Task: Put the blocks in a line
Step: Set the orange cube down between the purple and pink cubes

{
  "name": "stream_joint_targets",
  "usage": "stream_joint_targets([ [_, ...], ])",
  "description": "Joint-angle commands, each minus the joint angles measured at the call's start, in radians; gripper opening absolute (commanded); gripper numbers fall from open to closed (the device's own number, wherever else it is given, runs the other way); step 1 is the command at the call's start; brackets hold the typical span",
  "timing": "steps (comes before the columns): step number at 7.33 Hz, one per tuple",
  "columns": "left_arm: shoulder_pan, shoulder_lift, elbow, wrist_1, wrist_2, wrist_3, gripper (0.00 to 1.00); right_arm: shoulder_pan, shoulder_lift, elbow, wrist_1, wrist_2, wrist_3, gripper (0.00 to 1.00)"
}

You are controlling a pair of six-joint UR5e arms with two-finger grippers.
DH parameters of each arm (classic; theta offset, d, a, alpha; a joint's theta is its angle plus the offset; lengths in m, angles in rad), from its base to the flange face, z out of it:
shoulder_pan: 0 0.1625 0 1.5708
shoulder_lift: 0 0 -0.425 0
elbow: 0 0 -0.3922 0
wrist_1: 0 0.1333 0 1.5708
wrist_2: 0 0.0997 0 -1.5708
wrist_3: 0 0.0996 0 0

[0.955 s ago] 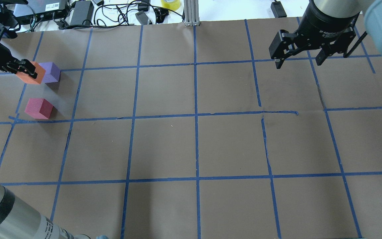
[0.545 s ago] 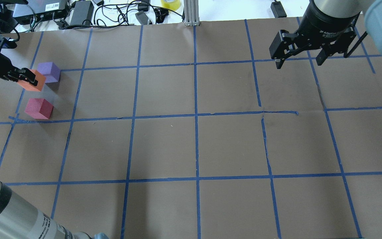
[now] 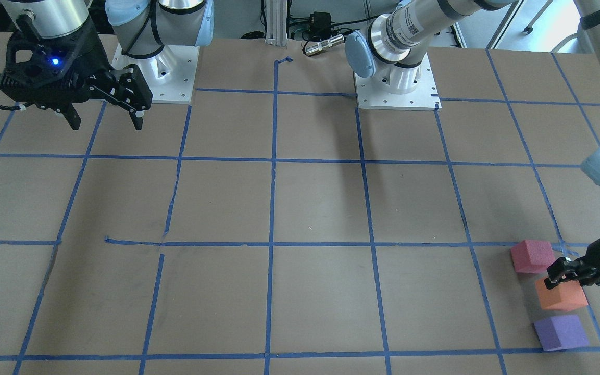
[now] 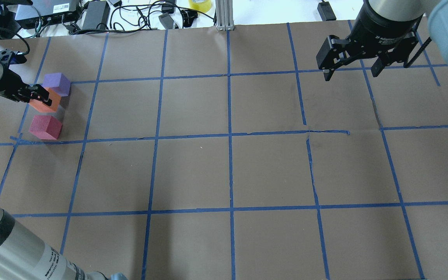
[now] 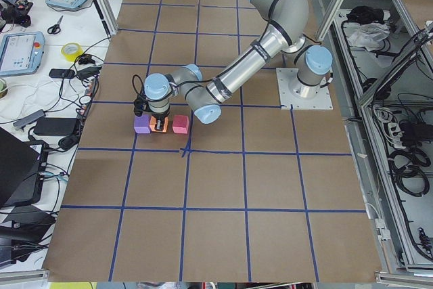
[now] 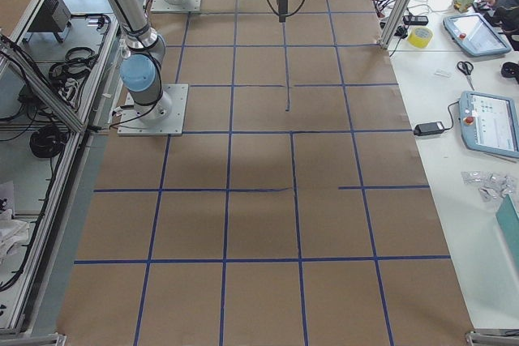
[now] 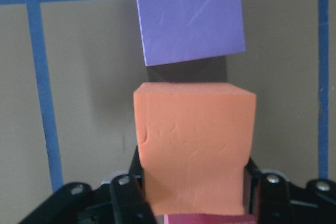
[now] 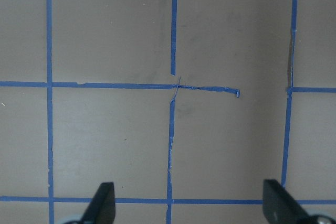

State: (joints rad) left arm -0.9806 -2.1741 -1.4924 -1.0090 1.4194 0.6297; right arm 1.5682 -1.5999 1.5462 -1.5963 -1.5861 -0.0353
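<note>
Currently the left gripper (image 4: pixel 40 98) is clenched on the orange matte foam cube (image 4: pixel 49 103), between the purple foam cube (image 4: pixel 56 83) at 1 o'clock and the red-pink foam cube (image 4: pixel 46 127) at 6 o'clock. Probable step: placement. Next: release squarely, retract vertically. Meanwhile the right gripper (image 4: pixel 350 74) hangs released.

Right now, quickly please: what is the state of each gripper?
Left gripper: closed, holding the orange foam cube.
Right gripper: open, holding nothing.
</note>
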Motion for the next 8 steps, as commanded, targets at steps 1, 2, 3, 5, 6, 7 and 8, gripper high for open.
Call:
stream_joint_targets([
  [1,-0.001,-0.007,-0.018,0.001,0.001,-0.028,0.0,0.0,0.0,0.0,-0.001,0.0,0.0,1.0],
  [2,-0.003,-0.006,-0.031,0.001,0.001,-0.028,0.0,0.006,0.0,0.0,-0.001,0.009,0.002,1.0],
  [3,-0.003,-0.004,-0.043,0.007,0.003,-0.027,0.0,0.003,0.001,0.0,-0.001,0.009,0.002,1.0],
  [5,-0.006,-0.007,-0.043,0.018,0.004,-0.009,0.36,0.001,0.001,0.0,-0.001,0.008,0.002,1.0],
  [6,-0.007,-0.007,-0.043,0.029,0.004,-0.008,0.73,0.001,0.001,0.0,-0.001,0.011,0.002,1.0],
  [7,-0.007,-0.006,-0.043,0.032,0.007,0.001,0.77,0.001,0.001,0.0,-0.001,0.011,0.002,1.0],
  [8,-0.007,-0.003,-0.042,0.032,0.01,0.011,0.8,0.0,0.001,0.0,-0.001,0.005,0.003,1.0],
])
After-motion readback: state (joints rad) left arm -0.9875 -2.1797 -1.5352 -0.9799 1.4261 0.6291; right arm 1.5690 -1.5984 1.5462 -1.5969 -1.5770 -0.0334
